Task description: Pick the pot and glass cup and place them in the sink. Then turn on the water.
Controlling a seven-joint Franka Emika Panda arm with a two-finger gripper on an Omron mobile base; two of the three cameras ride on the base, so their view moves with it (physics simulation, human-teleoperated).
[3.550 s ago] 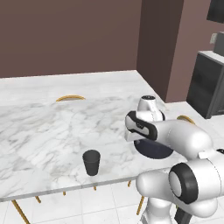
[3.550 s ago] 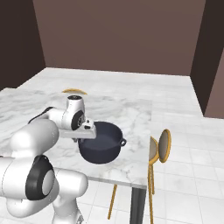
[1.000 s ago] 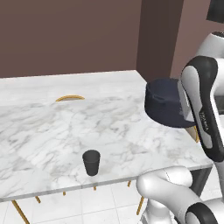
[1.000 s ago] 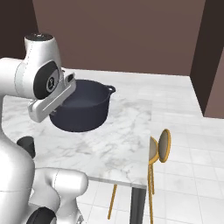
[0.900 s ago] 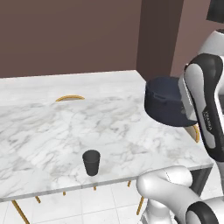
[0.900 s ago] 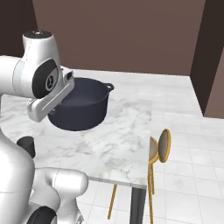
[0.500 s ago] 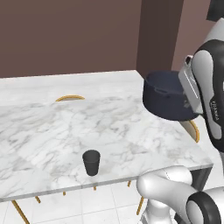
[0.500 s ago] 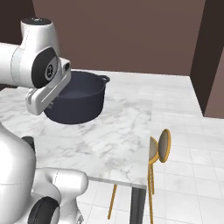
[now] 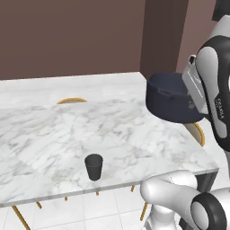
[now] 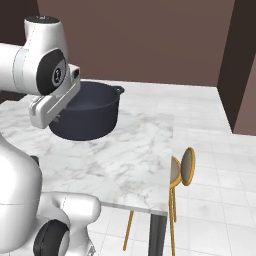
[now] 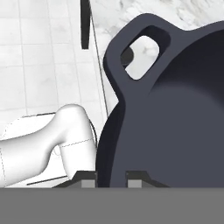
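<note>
One pot (image 9: 170, 101) is hanging above the right end of one marble table (image 9: 54, 130). One glass cup (image 9: 94, 167) is standing near its front edge. Some chairs (image 10: 182, 167) are showing.

The arm covers the right side of the pot (image 9: 168, 99) in the left base view, and the hand view's right edge cuts the pot off. The pincer (image 11: 111, 177) shows just its fingertips there, straddling the pot's rim. A chair (image 10: 182, 170) beside the table (image 10: 130, 150) is partly hidden behind the table's edge.
</note>
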